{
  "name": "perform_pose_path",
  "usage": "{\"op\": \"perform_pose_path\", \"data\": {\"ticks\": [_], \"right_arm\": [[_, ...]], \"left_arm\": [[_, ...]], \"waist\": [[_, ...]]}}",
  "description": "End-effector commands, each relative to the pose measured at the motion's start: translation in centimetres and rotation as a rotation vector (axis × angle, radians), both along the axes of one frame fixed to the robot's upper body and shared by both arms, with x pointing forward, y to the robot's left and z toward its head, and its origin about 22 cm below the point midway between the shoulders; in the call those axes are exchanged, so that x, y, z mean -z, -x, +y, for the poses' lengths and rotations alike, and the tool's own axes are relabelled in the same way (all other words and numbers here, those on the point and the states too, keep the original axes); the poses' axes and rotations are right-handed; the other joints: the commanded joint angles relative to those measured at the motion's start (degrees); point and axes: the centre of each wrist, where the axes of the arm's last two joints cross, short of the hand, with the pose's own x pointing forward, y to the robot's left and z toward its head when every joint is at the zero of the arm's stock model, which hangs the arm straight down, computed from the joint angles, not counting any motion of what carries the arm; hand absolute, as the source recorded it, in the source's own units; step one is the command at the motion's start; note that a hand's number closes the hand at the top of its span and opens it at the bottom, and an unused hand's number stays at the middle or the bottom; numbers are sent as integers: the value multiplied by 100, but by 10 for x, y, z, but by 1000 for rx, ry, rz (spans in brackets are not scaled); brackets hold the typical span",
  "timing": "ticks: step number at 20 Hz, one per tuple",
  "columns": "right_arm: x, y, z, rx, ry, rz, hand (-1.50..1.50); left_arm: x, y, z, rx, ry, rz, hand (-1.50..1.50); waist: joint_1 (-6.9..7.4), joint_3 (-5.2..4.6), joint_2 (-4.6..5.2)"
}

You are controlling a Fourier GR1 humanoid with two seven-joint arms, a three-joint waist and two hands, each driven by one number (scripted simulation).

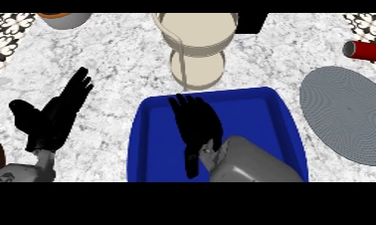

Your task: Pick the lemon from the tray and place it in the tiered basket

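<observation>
The blue tray (144,134) lies at the lower middle of the counter. My right hand (197,125) reaches over the tray's inside, palm down, with its fingers straight and pointing toward the far rim; it is open. No lemon shows anywhere, and the hand and forearm hide part of the tray's floor. The cream tiered basket (198,32) stands just beyond the tray's far edge, its lower tier (198,68) nearest the tray. My left hand (50,117) rests open at the left, fingers up, off the tray.
A grey round mat (341,112) lies to the right of the tray. A red can (361,50) sits at the right edge. A grey bowl (64,19) stands at the back left, and a black object (253,22) is behind the basket.
</observation>
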Motion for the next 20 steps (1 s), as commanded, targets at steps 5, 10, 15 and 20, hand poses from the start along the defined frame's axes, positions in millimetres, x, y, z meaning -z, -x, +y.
{"op": "perform_pose_path", "data": {"ticks": [5, 10, 15, 20], "right_arm": [[45, 1, 5, 34, 68, -73, -150], [53, -12, -4, 39, 68, -124, -150], [56, 5, -31, 39, 80, -89, -150], [71, -8, -12, -18, 115, 78, 150]], "left_arm": [[-6, 0, 5, 10, 6, 9, 0], [6, -4, 14, 2, 5, -6, 0], [-18, 9, 11, -7, -12, -22, 0], [16, 5, 4, 1, -2, -9, 0]], "waist": [[11, 1, 3], [-8, 0, 6], [-21, 2, -9], [6, -1, 9]]}}
